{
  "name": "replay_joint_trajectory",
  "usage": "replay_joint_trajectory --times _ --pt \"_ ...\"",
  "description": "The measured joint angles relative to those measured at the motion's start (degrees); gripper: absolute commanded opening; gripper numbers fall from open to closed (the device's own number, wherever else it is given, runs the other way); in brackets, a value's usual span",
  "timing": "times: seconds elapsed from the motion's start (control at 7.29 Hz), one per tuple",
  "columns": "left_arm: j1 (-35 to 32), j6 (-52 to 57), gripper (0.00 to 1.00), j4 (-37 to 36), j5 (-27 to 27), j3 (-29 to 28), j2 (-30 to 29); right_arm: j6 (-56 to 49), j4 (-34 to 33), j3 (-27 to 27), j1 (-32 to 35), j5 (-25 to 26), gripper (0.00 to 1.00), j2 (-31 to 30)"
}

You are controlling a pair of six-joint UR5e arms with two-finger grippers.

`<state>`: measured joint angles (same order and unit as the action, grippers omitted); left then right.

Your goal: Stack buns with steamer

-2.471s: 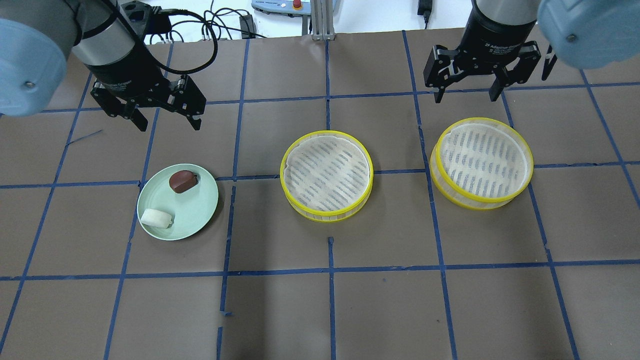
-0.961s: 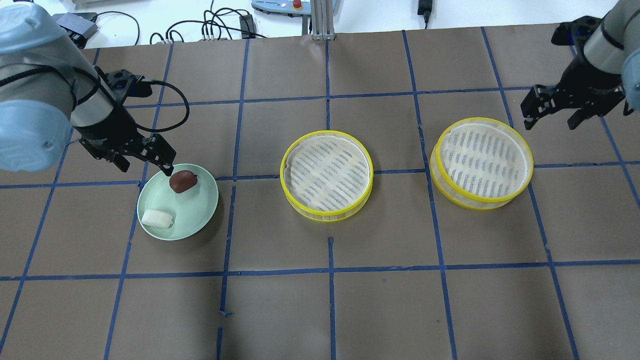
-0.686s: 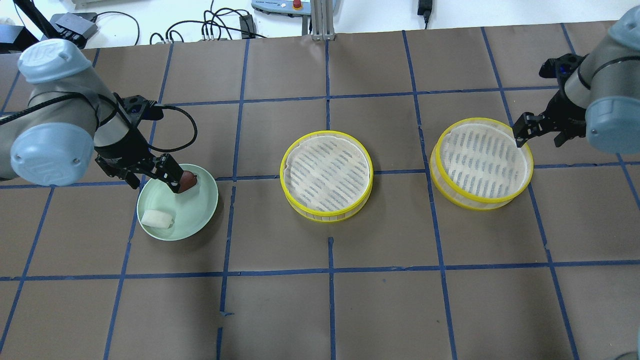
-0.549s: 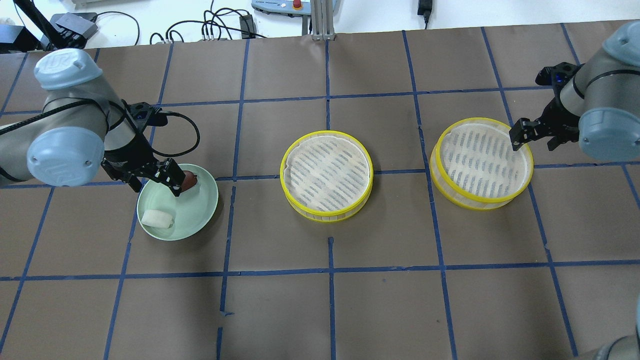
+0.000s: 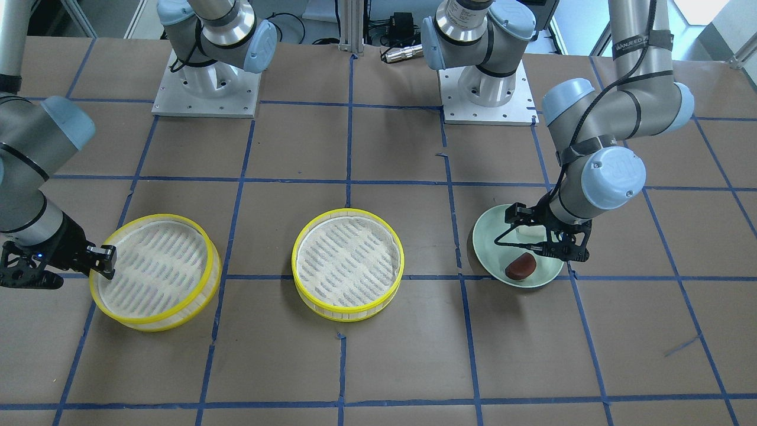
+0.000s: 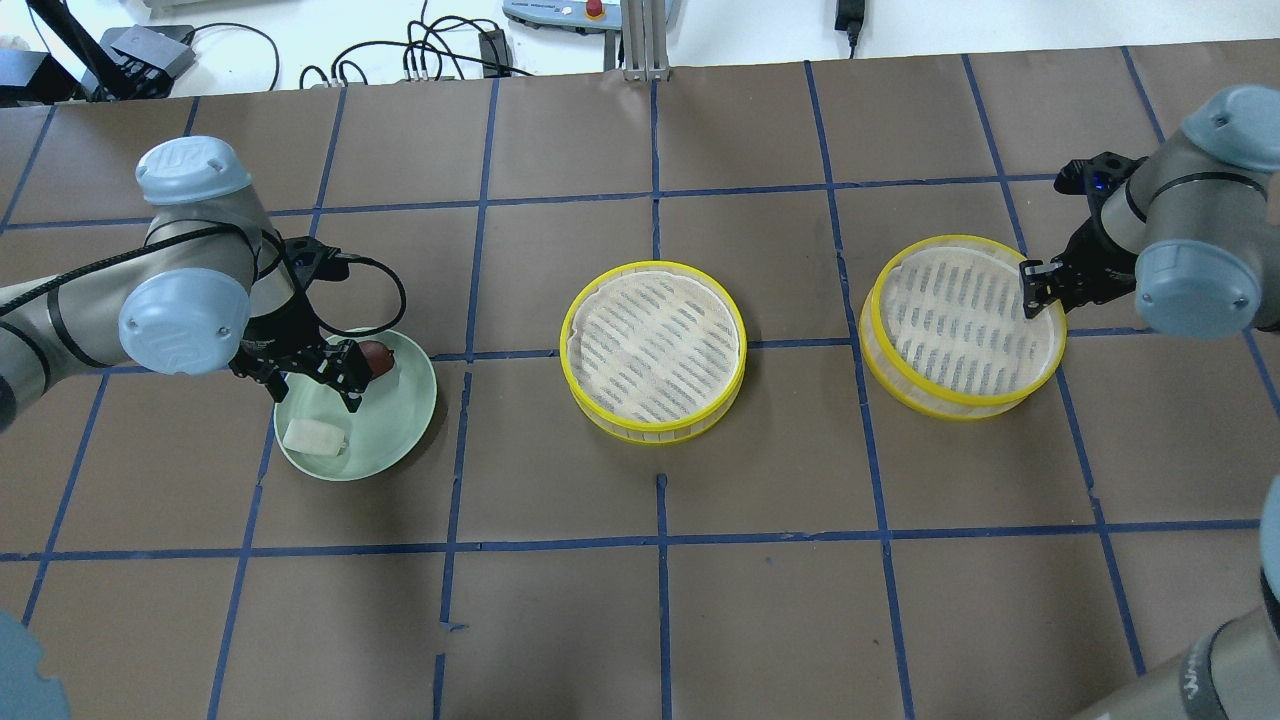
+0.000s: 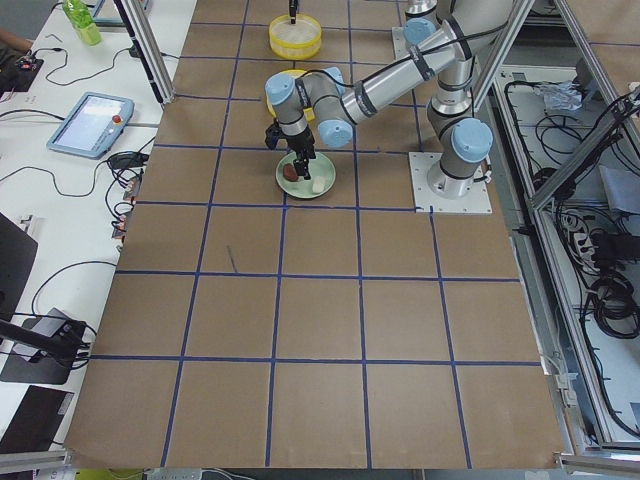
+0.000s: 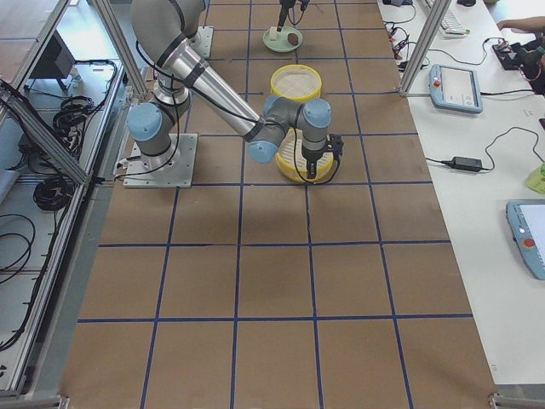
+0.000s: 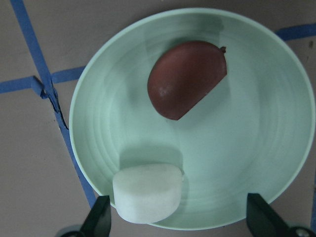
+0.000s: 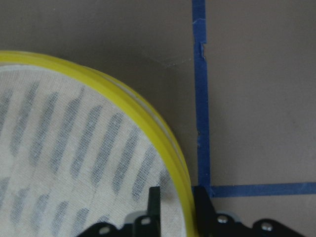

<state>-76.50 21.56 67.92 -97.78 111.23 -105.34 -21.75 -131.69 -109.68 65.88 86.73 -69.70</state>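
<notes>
A pale green plate [image 6: 395,420] holds a dark reddish-brown bun [image 6: 377,355] and a white bun [image 6: 313,437]. My left gripper [image 6: 315,392] hangs low over the plate and is wide open. In the left wrist view [image 9: 180,222] the white bun [image 9: 147,191] lies between the fingers, close to one of them, and the brown bun [image 9: 186,79] lies beyond. Two yellow-rimmed steamers stand at the middle [image 6: 655,350] and the right [image 6: 965,325]. My right gripper [image 6: 1045,290] straddles the right steamer's rim [image 10: 173,153], its fingers closing on it.
Blue tape lines grid the brown table. The arm bases [image 5: 204,89] stand at the robot's side. Cables [image 6: 440,50] lie past the far table edge. The middle steamer shows empty in the front view [image 5: 349,263].
My left gripper dropped to the plate and shifted from the brown bun toward the white one. My right gripper came down onto the right steamer's rim and its fingers closed in.
</notes>
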Motion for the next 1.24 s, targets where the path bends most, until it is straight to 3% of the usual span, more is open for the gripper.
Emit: replay_joint_trajectory --times 0.55,1.1,1.24 --pt "0.81 -0.09 0.09 -3.63 -0.59 1.79 -1.37 0.07 2.27 1.66 -0.72 0.03 0.07 -0.69" --pt "0.31 -1.4 0.09 -4.07 -2.1 0.21 1.74 0.86 14.76 7.15 1.64 0.11 0.04 -6.92" --pt "-0.14 -1.89 0.64 -3.28 -1.93 -0.37 3.77 1.87 15.76 7.31 2.98 0.35 0.04 -8.01"
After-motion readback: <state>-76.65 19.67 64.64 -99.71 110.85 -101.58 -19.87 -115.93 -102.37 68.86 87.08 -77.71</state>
